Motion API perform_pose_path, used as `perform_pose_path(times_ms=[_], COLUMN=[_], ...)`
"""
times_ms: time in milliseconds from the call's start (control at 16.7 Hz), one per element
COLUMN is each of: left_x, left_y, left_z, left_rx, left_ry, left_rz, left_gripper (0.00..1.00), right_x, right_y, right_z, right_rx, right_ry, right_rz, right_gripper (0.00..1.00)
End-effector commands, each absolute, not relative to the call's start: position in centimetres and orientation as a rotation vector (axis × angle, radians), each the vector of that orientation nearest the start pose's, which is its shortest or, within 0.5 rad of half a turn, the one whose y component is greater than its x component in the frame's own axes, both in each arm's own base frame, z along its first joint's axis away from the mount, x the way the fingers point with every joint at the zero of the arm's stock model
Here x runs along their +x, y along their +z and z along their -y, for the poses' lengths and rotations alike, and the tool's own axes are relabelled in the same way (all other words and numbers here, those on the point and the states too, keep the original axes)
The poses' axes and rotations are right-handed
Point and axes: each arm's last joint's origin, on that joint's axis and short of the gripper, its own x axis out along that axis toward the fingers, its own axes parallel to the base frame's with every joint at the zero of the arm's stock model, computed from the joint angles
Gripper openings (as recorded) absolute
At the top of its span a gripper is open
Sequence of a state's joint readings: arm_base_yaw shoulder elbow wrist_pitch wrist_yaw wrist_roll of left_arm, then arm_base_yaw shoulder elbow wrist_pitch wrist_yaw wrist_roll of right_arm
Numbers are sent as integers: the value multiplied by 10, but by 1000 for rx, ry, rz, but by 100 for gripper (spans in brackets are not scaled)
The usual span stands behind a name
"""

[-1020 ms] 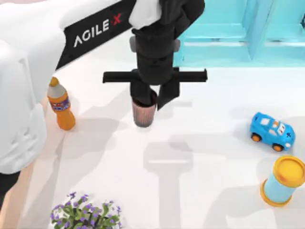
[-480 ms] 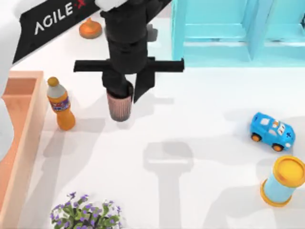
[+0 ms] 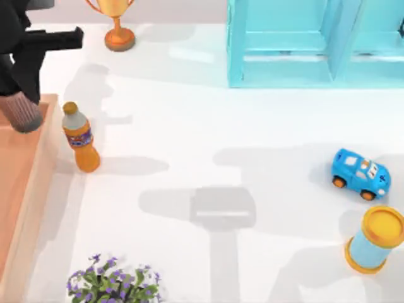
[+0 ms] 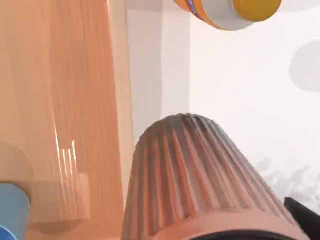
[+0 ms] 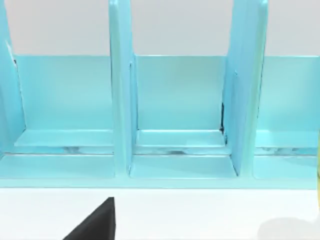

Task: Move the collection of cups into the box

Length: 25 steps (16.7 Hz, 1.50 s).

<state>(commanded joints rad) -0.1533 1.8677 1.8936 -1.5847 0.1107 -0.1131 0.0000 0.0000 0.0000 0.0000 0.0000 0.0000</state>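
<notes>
My left gripper [image 3: 19, 95] is at the far left of the top view, shut on the ribbed pinkish-brown cup [image 3: 24, 117]. The cup hangs upright over the box's far right corner, above the tan rim [image 3: 47, 148]. In the left wrist view the ribbed cup [image 4: 195, 175] looms large, with the box's reddish-brown inside [image 4: 50, 100] beside it and a sliver of the light blue cup [image 4: 10, 212] standing inside the box. My right arm is parked; its wrist view faces the cyan shelf unit [image 5: 175, 115].
An orange soda bottle [image 3: 79, 139] stands just right of the box rim. A golden trophy [image 3: 117, 25] and the cyan shelf unit [image 3: 315, 44] line the back. A blue toy car [image 3: 360, 173], a blue cylinder with a yellow lid [image 3: 375, 240] and flowers [image 3: 113, 287] occupy the right and front.
My left gripper has carried the ribbed cup leftward from the table's middle, past the bottle, to above the box. More of the box has come into view.
</notes>
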Motion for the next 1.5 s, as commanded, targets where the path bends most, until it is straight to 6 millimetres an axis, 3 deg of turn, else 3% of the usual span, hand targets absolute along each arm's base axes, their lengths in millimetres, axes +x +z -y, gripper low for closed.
perform_pose_path(times_ms=[120,240,480,900,1260,1500], left_x=[334,327,321,321,321,321], left_y=[325,318,293,287,236,226], left_z=[-2,-40,-79,-81,-84,-85], left_rx=[-59,-52,-40,-36,-37,-40], left_ry=[-120,-108,-77,-74,-69,-72], left_rz=[-1537,-1528,-1560,-1562,-1554,-1562], left_gripper=[0,0,0,0,0,0], right_x=[106,106,106,106,106,106], right_y=[160,160,160,160,160,160], right_z=[1,1,1,1,1,1], right_rx=[0,0,0,0,0,0], right_ry=[0,0,0,0,0,0], right_rz=[0,0,0,0,0,0], right_gripper=[100,100,100,100,100,100])
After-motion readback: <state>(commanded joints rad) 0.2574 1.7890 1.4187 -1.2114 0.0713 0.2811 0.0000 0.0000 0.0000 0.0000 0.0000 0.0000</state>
